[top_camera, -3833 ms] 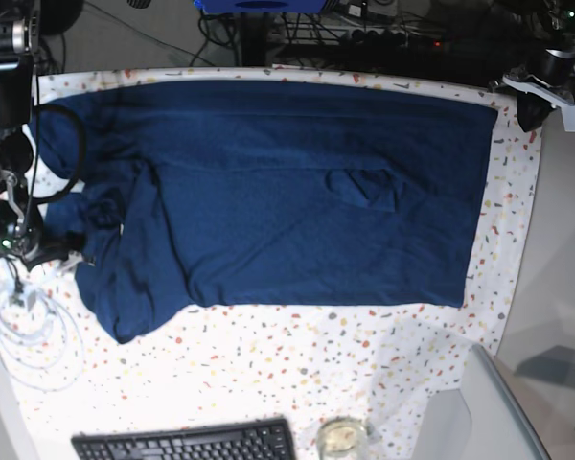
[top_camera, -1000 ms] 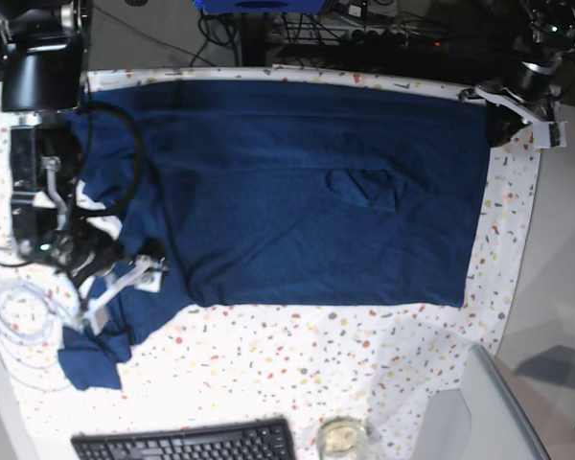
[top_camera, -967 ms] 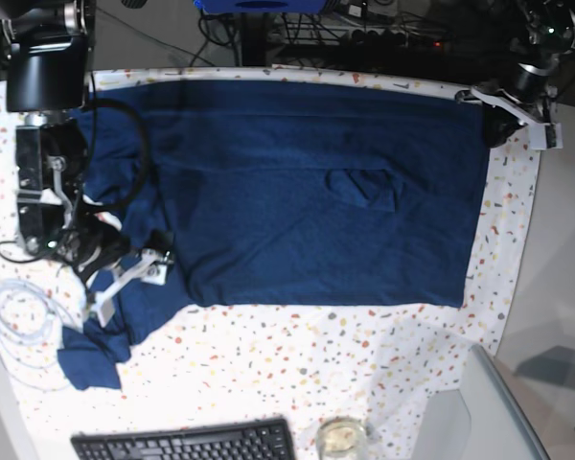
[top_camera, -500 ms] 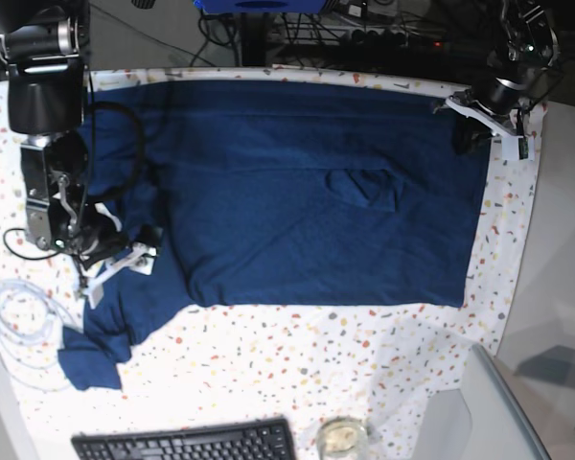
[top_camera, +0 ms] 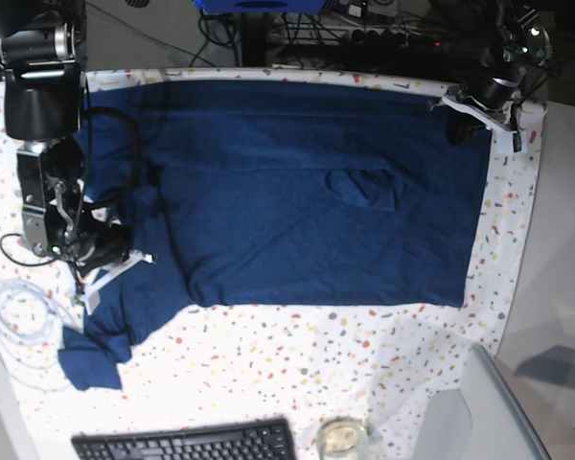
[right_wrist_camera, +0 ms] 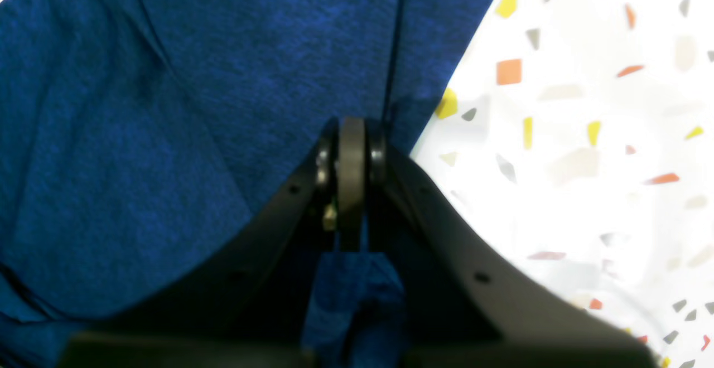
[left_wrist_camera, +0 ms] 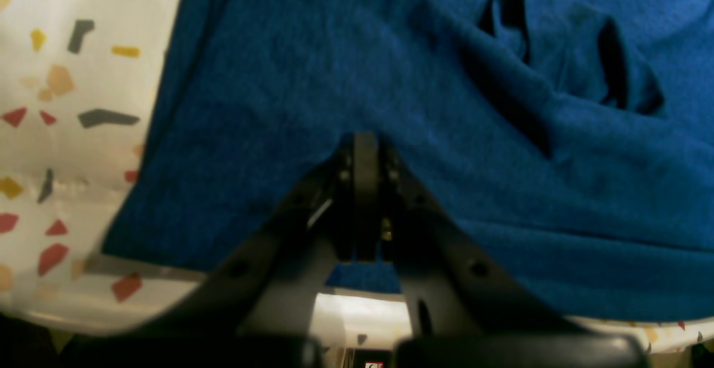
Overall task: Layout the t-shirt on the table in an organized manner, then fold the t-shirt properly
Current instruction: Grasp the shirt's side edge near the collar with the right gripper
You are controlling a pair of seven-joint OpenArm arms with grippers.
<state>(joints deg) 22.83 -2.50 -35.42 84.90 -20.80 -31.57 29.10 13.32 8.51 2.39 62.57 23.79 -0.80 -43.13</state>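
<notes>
The dark navy t-shirt (top_camera: 307, 192) lies spread over the speckled table (top_camera: 297, 364), with a small raised wrinkle (top_camera: 364, 189) near its middle and a bunched sleeve (top_camera: 86, 364) at the lower left. My right gripper (top_camera: 120, 266) sits at the shirt's left side. In the right wrist view the right gripper (right_wrist_camera: 351, 128) is shut on the t-shirt (right_wrist_camera: 167, 106) close to its edge, beside bare table (right_wrist_camera: 585, 106). My left gripper (top_camera: 457, 132) is above the shirt's top right corner. In the left wrist view the left gripper (left_wrist_camera: 365, 142) is shut, its tip in the air above the t-shirt (left_wrist_camera: 502, 189).
A black keyboard (top_camera: 187, 443) and a glass jar (top_camera: 340, 438) sit at the front edge. A coiled white cable (top_camera: 24, 321) lies at the left. A plain grey surface (top_camera: 556, 287) borders the right side, and dark cables run along the back.
My right gripper has closed on the shirt's left side and pulled in slightly. My left arm has moved left and down to above the shirt's top right corner.
</notes>
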